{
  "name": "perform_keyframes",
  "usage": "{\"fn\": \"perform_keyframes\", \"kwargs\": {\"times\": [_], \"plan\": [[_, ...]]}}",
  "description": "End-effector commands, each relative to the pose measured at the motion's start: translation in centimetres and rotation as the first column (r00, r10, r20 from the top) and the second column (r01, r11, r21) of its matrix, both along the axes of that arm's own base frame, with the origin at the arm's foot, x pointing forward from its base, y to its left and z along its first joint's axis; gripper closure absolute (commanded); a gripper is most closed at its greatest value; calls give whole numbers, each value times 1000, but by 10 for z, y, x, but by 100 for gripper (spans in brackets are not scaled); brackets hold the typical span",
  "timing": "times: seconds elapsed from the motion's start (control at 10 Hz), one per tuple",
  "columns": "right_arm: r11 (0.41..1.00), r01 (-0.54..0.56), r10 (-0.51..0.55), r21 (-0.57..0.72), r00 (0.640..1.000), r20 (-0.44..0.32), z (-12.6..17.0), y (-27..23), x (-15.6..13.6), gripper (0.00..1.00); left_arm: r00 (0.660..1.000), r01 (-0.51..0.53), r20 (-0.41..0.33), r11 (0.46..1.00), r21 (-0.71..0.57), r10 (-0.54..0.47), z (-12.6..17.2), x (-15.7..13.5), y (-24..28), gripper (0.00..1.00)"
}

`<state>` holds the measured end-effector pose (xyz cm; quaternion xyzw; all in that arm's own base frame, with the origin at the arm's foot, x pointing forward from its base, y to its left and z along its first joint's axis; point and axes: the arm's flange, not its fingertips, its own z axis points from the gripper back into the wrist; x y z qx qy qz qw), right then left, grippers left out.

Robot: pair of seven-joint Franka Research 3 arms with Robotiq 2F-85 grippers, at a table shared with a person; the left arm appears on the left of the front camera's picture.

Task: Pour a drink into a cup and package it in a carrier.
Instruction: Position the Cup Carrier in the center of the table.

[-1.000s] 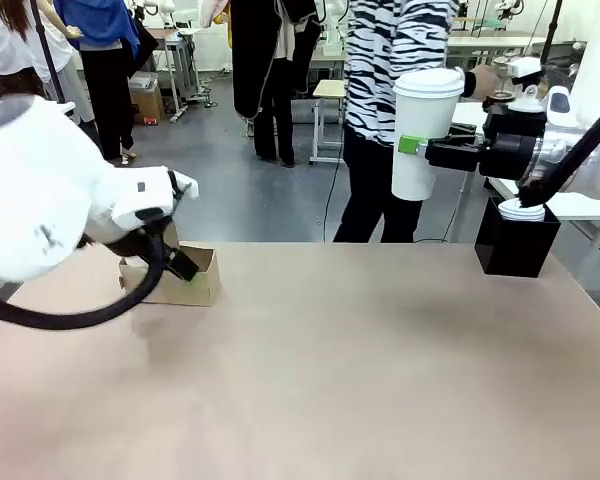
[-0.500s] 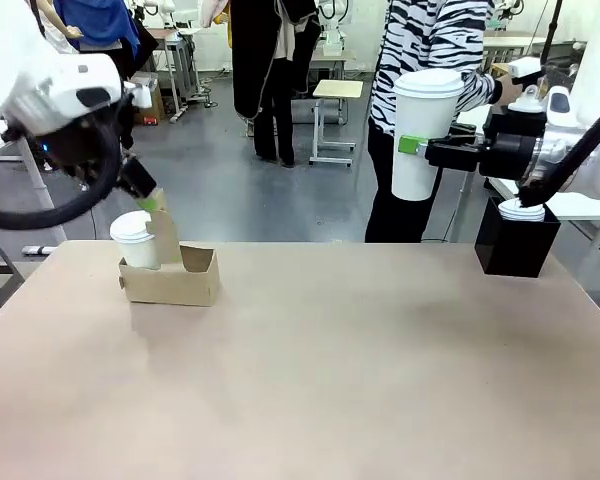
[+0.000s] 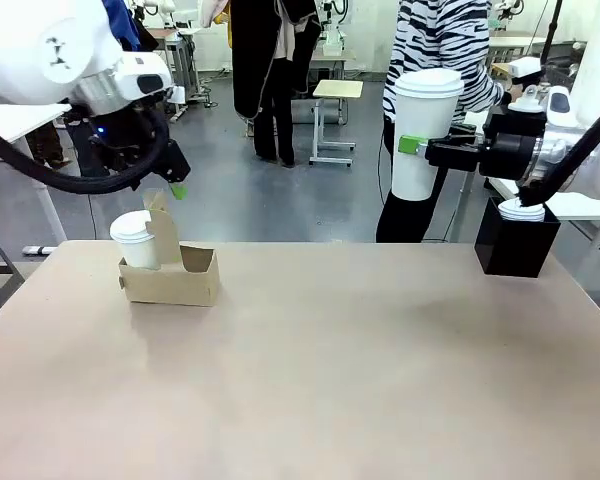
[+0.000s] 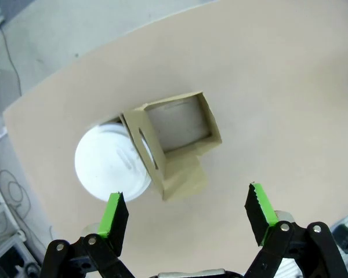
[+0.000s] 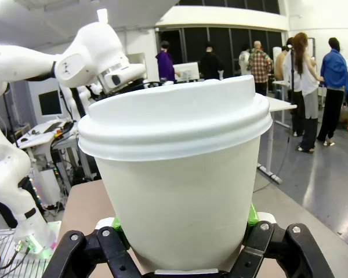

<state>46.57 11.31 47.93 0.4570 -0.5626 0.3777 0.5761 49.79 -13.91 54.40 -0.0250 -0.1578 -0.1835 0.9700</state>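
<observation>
The brown cardboard carrier (image 3: 185,280) stands on the table at the left, with a short lidded white cup (image 3: 135,240) in its left slot. From above, the carrier (image 4: 182,136) shows one empty slot beside that lidded cup (image 4: 113,161). My left gripper (image 3: 168,192) hangs open just above the carrier's handle, its fingers (image 4: 113,214) apart with nothing between them. My right gripper (image 3: 420,147) is shut on the tall white cup (image 3: 420,130), held upright in the air at the far right with a lid on. The cup (image 5: 180,174) looms close. The drink is hidden.
A black box with white lids (image 3: 517,240) stands at the table's far right corner. A person in a striped top stands behind the held cup. The tan table (image 3: 330,370) stretches wide between carrier and box.
My left arm has lifted from the carrier to just above its handle, uncovering the short lidded cup in the slot. The right arm and tall cup have stayed still.
</observation>
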Motion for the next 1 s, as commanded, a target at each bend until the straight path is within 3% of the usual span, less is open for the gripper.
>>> {"fn": "perform_keyframes", "kwargs": {"times": [0.0, 0.3, 0.4, 0.5, 0.6, 0.9], "plan": [[1000, 7, -7, -8, 1000, 6, 5, 2, 2, 20, 994, -77, -69, 996, 39, 79, 3, 28, -9, 0], [1000, 7, -7, -8, 1000, 6, 5, 2, 2, 20, 977, -183, -96, 980, 75, 189, -14, 47, -11, 0], [1000, 7, -7, -8, 1000, 6, 5, 2, 2, 20, 968, -192, -149, 977, 93, 204, -19, 49, -8, 0], [1000, 7, -7, -8, 1000, 6, 5, 2, 2, 20, 988, -121, -89, 992, 44, 124, -20, 43, -8, 0], [1000, 7, -7, -8, 1000, 6, 5, 2, 2, 20, 988, -121, -89, 992, 44, 124, -20, 43, -8, 0], [1000, 7, -7, -8, 1000, 6, 5, 2, 2, 20, 969, -212, -120, 977, 36, 215, -33, 50, -3, 0]]}}
